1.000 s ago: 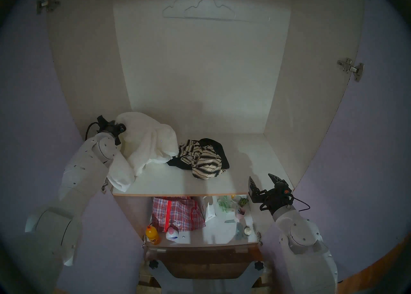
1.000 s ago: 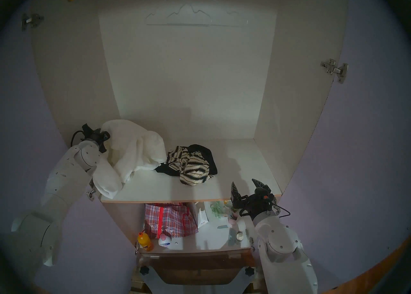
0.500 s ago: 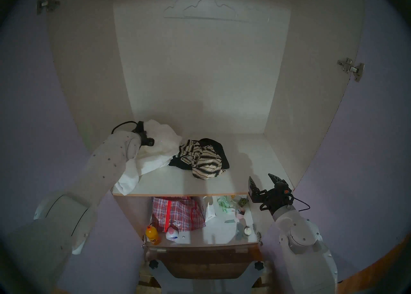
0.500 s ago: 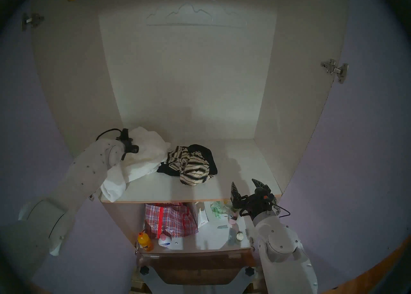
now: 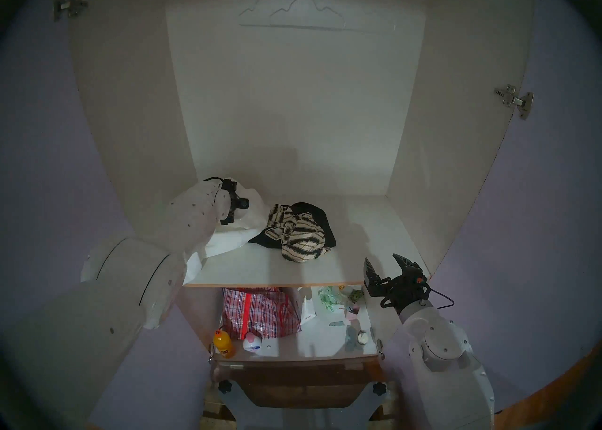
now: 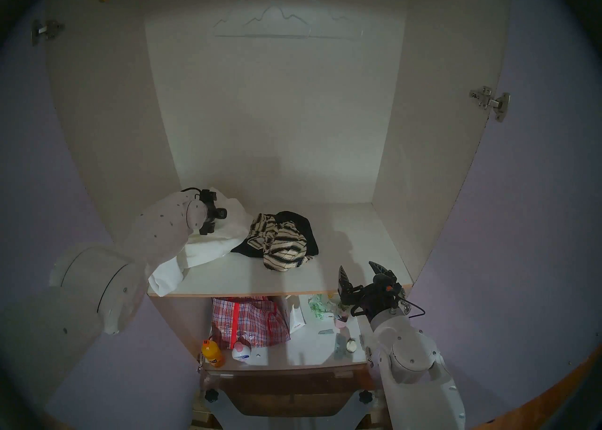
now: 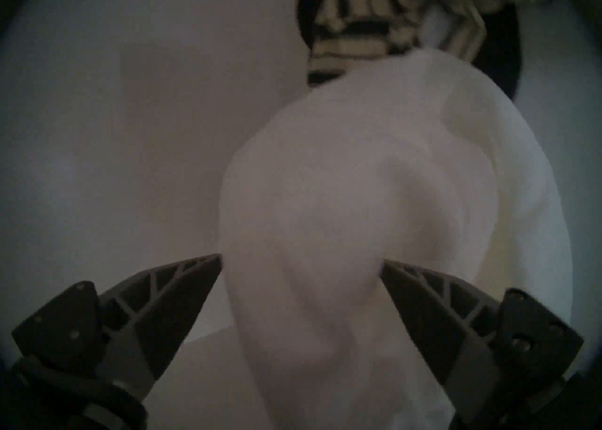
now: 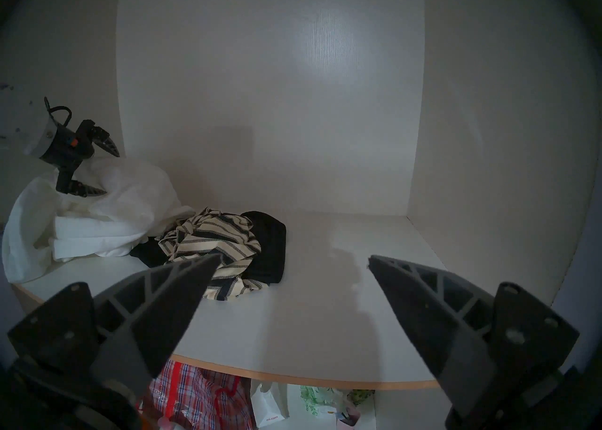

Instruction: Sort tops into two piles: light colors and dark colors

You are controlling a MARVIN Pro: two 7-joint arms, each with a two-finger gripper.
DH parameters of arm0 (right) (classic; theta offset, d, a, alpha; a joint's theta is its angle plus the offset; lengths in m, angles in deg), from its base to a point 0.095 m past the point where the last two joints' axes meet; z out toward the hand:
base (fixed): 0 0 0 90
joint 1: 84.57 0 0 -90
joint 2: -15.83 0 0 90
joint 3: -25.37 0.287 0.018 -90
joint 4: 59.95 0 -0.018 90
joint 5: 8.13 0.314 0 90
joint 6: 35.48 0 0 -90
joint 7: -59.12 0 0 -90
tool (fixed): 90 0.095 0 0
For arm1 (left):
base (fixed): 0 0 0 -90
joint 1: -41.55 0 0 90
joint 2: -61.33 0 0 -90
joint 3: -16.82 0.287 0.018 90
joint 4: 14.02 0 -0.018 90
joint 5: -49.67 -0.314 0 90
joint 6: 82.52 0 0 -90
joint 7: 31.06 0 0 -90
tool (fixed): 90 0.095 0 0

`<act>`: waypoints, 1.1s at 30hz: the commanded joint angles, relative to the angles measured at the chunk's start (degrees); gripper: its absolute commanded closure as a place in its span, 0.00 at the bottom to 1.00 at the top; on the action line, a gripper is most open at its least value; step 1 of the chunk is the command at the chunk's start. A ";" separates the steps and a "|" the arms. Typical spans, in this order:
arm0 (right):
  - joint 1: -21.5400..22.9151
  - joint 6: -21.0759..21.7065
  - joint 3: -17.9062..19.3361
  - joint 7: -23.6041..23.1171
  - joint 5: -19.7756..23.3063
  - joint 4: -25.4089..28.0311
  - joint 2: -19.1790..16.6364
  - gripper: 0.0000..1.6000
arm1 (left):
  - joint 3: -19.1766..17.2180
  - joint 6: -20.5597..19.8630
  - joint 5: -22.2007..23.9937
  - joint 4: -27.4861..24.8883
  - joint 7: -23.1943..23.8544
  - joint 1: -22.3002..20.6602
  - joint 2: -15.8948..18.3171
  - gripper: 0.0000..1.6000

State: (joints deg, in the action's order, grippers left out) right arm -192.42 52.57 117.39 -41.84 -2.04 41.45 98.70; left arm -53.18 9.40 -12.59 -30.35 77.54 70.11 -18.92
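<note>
The white top [image 5: 228, 243] lies heaped at the shelf's left rear, one end hanging over the front edge. My left gripper [image 7: 301, 259] hovers just above it, open, with a fold of white fabric [image 7: 358, 208] between the fingers but not pinched; the right wrist view shows the left gripper [image 8: 111, 174] with its jaws spread. The striped top [image 5: 299, 237] lies crumpled over the black top [image 5: 312, 214] mid-shelf, touching the white heap's right edge. My right gripper [image 5: 381, 258] hangs open and empty at the shelf's front right corner.
The white shelf [image 5: 260, 269] sits inside a wardrobe with side walls close by. Below it stand a red plaid bag [image 5: 257, 312], an orange bottle [image 5: 223, 344] and small toiletries. Two wire hangers [image 5: 293, 9] hang high on the rail.
My left arm swung right and down, lowering the white top onto the shelf. Its gripper then opened and let the fabric go. The right arm stayed still.
</note>
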 commanded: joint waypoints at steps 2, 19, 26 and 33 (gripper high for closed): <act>0.57 -0.75 -0.03 -0.01 -0.01 1.47 0.08 0.00 | -10.98 -0.07 14.83 -1.09 -6.39 -1.80 -0.62 0.00; 10.34 -0.83 -5.15 -7.19 0.56 -7.50 -2.71 0.00 | -16.11 5.44 29.68 -8.59 -17.05 5.86 -2.01 0.00; 18.47 -0.68 -7.05 -6.42 1.05 -17.22 -0.23 0.00 | -15.86 5.10 29.80 -10.54 -16.73 6.98 -1.82 0.00; 25.73 -0.27 -7.35 -5.74 0.47 -26.97 3.87 0.00 | -15.76 4.68 29.91 -12.01 -16.43 7.82 -1.69 0.00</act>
State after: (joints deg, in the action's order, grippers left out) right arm -172.21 52.48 110.20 -48.24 -1.13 13.74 101.32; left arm -68.82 13.45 17.14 -39.04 60.92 79.50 -20.68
